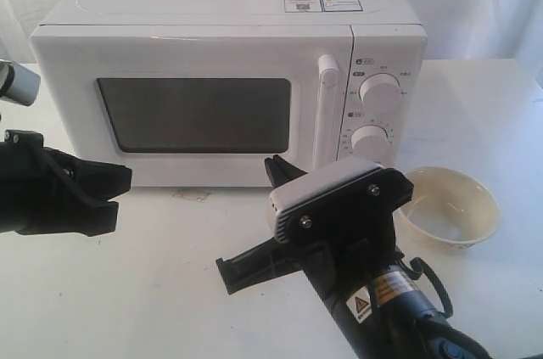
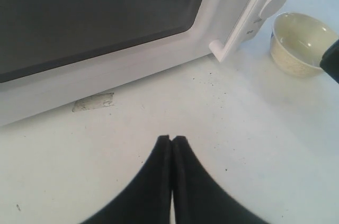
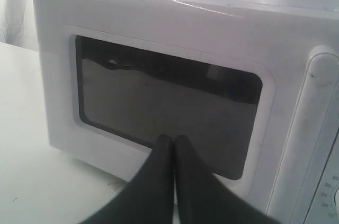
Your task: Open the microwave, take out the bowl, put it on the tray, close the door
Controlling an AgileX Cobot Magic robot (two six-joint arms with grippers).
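on the tabletop (image 1: 144,291) the microwave (image 1: 229,36) stands with its door (image 1: 195,53) shut. the bowl (image 1: 450,206) sits outside it on the tabletop, in front of and just right of the dials (image 1: 378,90). the right pincer (image 3: 170,139), tips pressed together, points at the door's lower edge near the handle (image 1: 328,104). the left pincer (image 2: 172,140), tips likewise together, hangs low before the door's left side.

Bright, flat, diffuse light. Soft shadow under the large white boxy microwave (image 1: 212,53) on the white table (image 1: 153,291). Dark rectangular door window (image 3: 169,107) carries dull reflections (right wrist view hazy). Black left gripper (image 2: 172,140) and black right gripper (image 3: 170,139) blurred, close to the lenses. All views slightly grainy.
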